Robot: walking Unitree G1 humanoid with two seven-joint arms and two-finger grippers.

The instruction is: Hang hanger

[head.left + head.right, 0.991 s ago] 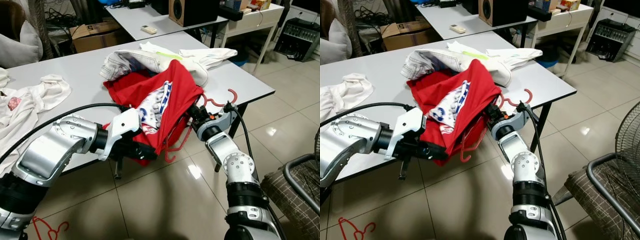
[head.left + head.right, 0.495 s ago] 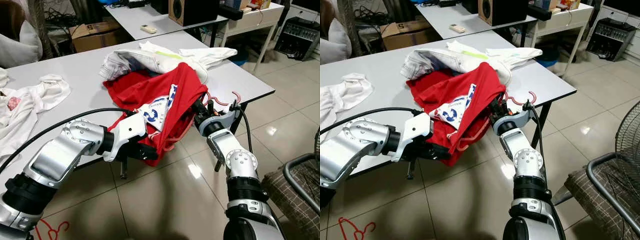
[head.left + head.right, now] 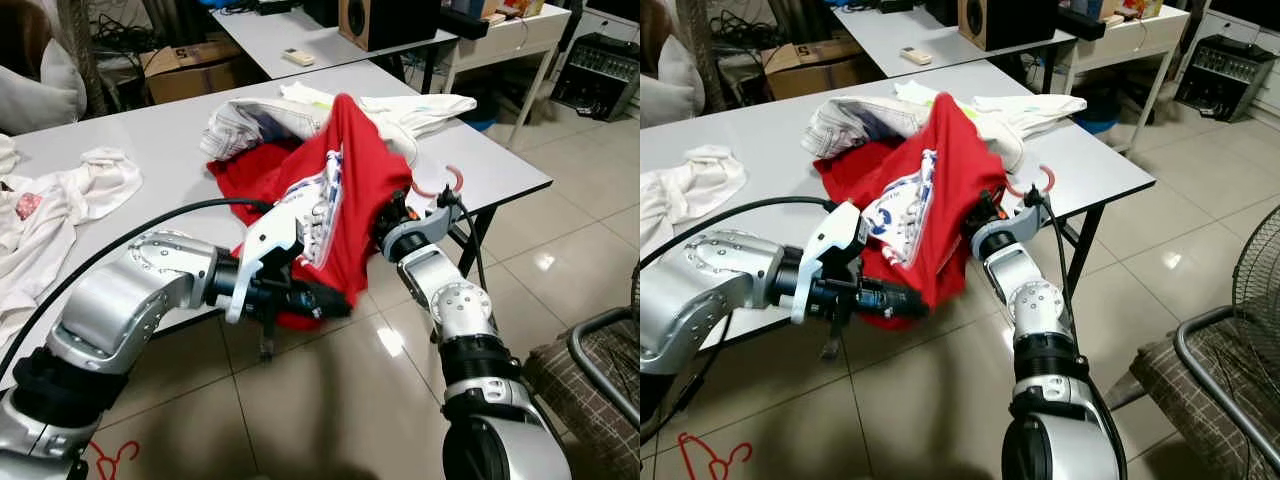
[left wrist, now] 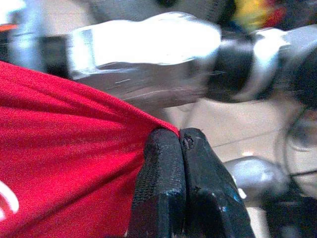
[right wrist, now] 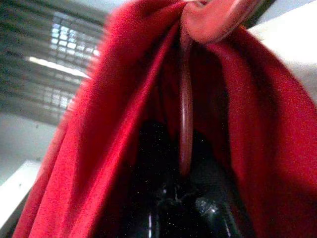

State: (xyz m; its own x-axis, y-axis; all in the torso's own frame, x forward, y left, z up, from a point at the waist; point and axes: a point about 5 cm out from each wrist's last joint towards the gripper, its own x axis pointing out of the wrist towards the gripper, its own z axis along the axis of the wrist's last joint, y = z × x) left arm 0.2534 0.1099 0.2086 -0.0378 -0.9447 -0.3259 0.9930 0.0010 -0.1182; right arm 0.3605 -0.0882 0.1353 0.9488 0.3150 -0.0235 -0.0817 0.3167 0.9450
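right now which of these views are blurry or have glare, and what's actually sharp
Eye views: fairly sharp; ceiling light glares off the floor tiles below the red shirt. Left wrist view: the shut fingertips pinching red cloth are crisp, the silver arm behind is smeared. Right wrist view: soft throughout, the red hanger blurred, the gripper below lost in shadow.

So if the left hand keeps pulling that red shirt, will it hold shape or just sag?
Likely sag: the red shirt drapes in loose folds and peaks only where something props it from inside. It probably stretches rather than slides, since the cloth pulls taut into the shut left hand. The hanger inside looks rigid, so it may snag the fabric.
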